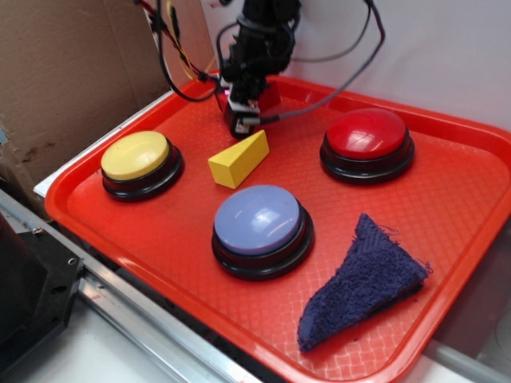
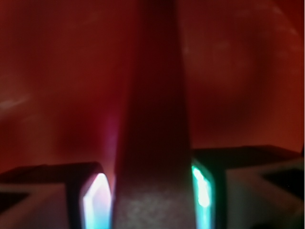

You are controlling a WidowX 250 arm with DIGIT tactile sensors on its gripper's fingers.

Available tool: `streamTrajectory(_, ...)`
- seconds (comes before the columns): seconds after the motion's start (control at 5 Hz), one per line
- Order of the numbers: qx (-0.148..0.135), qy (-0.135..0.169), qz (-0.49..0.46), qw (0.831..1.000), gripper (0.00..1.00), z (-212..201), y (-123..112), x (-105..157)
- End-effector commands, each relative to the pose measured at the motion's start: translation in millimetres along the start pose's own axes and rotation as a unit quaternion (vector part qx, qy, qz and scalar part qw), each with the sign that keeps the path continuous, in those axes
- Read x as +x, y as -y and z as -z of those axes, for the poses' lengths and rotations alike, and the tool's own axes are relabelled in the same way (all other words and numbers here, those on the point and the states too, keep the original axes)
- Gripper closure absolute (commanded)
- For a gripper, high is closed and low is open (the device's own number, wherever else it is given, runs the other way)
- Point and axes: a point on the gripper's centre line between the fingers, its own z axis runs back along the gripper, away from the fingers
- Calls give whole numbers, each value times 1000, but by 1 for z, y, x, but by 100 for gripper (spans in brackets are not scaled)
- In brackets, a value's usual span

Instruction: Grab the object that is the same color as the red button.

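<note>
Fingers (image 2: 97, 200) are pinching the dark-red wedge block (image 2: 155, 143), one on each side, at the far edge of the red tray (image 1: 160, 231). Gripper (image 1: 243, 108) is standing down over it. Just in front is lying a yellow wedge (image 1: 238, 158); off to one side is sitting the red button (image 1: 367, 142). Cardboard (image 1: 64, 72) and a pale wall (image 1: 447, 48) are backing the tray.

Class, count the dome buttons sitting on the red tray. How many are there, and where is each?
3. The yellow button sits left, the pale-blue button at the front centre, the red button at the right rear. None appears hidden.
</note>
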Motion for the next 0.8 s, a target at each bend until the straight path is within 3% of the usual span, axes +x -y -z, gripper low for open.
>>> streamTrajectory(0.0, -5, 153, -20, 988, 100, -111, 50, -53)
streamTrajectory(0.2, -14, 181, -5, 983, 100, -153, 81, -87)
streamTrajectory(0.4, -13, 159, -56, 986, 100, -196, 98, -119)
streamTrajectory(0.6, 21, 124, -134, 983, 100, -205, 94, -133)
